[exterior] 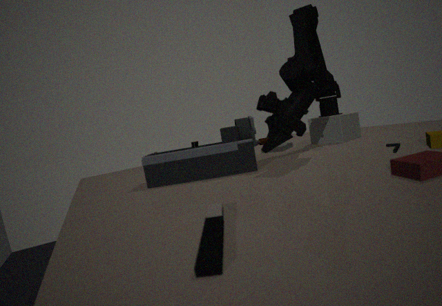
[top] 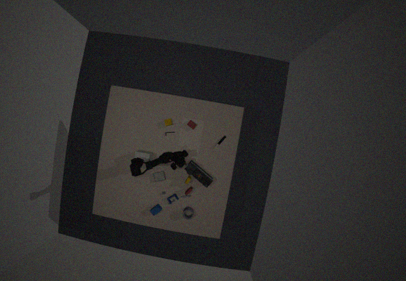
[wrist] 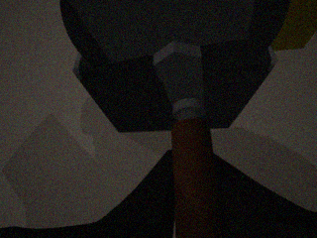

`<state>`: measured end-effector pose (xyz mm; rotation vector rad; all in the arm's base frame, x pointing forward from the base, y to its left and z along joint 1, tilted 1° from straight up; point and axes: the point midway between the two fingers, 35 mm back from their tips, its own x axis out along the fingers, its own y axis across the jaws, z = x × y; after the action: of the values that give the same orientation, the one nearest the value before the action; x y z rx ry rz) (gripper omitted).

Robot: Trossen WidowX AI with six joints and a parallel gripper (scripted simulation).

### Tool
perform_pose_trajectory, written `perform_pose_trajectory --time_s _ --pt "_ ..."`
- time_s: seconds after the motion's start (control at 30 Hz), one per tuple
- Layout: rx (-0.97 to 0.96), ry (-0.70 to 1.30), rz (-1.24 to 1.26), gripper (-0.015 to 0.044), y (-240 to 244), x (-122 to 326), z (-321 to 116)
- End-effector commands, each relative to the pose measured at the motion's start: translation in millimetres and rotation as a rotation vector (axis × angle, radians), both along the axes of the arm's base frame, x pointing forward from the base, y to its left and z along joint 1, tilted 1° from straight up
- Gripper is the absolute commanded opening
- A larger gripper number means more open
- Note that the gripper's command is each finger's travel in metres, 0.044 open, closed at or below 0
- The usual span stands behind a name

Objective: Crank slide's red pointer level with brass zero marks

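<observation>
The machine (top: 203, 177) (exterior: 199, 169) is a long dark grey box with a lighter rim, set at an angle in the top view. Its crank arm (wrist: 180, 74) is grey and ends in an orange-brown handle (wrist: 192, 183) (exterior: 263, 141) at the end of the box nearest the arm. My gripper (wrist: 186, 157) (exterior: 266, 148) is shut on the handle, with one dark finger on each side of it. The slide's red pointer and the two brass zero marks are too small and dark to make out, so their alignment cannot be told.
A yellow block (top: 188, 179) (wrist: 297, 25) stands close beside the machine. A red object (top: 188, 190), a blue bracket (top: 170, 196), a blue block (top: 156, 209) and a ring (top: 188, 212) lie beyond it. A black-handled tool (top: 221, 139) (exterior: 210, 245) and a red block (top: 191, 124) (exterior: 416, 165) lie on the opposite side.
</observation>
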<state>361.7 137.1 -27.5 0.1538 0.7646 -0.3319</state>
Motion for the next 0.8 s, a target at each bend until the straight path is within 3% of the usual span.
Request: perform_pose_trajectory --time_s 0.0,0.77 --pt "0.014 0.001 0.007 0.0 7.0 2.7 -1.0" --pt "0.015 0.001 0.007 0.0 14.6 5.6 1.0"
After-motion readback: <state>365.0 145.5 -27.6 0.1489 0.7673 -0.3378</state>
